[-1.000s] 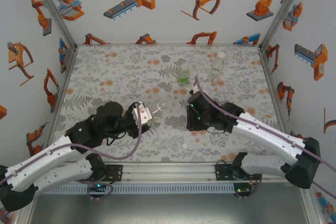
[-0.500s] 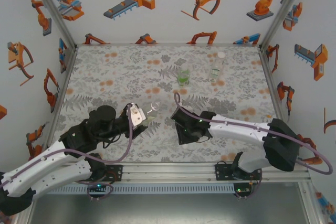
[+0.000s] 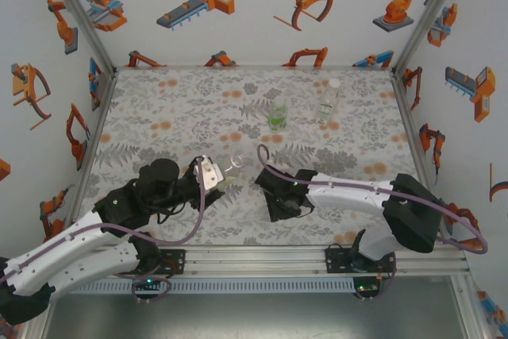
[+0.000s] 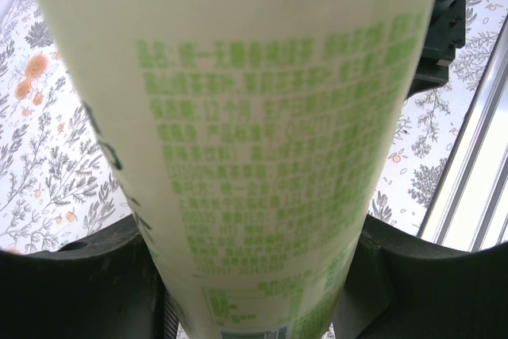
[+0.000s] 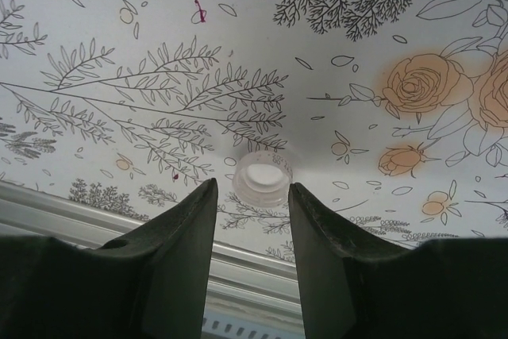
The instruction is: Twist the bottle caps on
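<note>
My left gripper (image 3: 216,179) (image 4: 254,275) is shut on a pale yellowish bottle (image 3: 232,171) with a green-printed label (image 4: 254,117), its open neck pointing right. In the right wrist view a small white bottle cap (image 5: 262,179) lies open side up on the floral mat, just beyond my right gripper (image 5: 252,186). That gripper is open, with nothing between its fingers (image 5: 178,252). My right gripper (image 3: 279,202) hangs low over the mat near the front edge, to the right of the held bottle. A green bottle (image 3: 277,117) and a colourless bottle (image 3: 328,105) stand upright at the back.
The aluminium rail (image 5: 238,267) of the table's near edge runs just past the cap. The floral mat (image 3: 175,109) is bounded by patterned walls on the left, the back and the right.
My right arm has swung left and toward the near edge, coming down over the cap, and its jaws have parted a little. The left arm has shifted only slightly with its bottle.
</note>
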{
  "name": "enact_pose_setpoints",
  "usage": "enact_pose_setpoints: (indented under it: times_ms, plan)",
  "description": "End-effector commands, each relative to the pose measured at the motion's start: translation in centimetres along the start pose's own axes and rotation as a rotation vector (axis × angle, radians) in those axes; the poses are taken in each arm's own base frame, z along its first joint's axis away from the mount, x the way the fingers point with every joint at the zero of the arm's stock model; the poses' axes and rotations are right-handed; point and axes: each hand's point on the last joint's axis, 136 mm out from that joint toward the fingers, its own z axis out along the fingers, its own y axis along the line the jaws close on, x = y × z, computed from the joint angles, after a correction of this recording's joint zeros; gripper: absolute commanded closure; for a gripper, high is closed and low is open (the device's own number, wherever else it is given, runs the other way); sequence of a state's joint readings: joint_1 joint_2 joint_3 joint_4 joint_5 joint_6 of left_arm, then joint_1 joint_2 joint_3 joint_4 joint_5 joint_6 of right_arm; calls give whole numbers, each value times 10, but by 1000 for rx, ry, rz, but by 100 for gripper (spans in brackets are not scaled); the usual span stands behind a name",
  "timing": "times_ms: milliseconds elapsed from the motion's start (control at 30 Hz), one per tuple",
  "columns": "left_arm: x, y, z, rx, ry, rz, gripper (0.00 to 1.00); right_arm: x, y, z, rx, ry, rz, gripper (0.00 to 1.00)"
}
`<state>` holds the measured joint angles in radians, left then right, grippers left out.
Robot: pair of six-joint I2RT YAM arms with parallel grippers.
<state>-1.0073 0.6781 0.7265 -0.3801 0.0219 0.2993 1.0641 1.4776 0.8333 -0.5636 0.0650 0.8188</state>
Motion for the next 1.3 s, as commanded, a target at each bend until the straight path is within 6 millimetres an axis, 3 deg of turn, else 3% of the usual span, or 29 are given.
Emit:
enact_pose_setpoints:
  times_ms: [0, 333, 467, 667, 1267]
  plan:
    - [-8, 0, 1, 3, -32, -5, 100, -1, 1, 1, 22, 2, -14, 58]
    - [-9, -1, 3, 15, -30, -4, 100, 4, -2, 10, 28, 18, -15, 56]
    - [-7, 0, 1, 7, -24, -6, 100, -4, -10, -7, 95, 1, -45, 53]
    - [-7, 1, 1, 0, -28, -10, 100, -11, 6, -22, 8, -31, -44, 54]
    - [-5, 0, 0, 0, -25, -15, 100, 1, 6, 8, 15, 30, -29, 56]
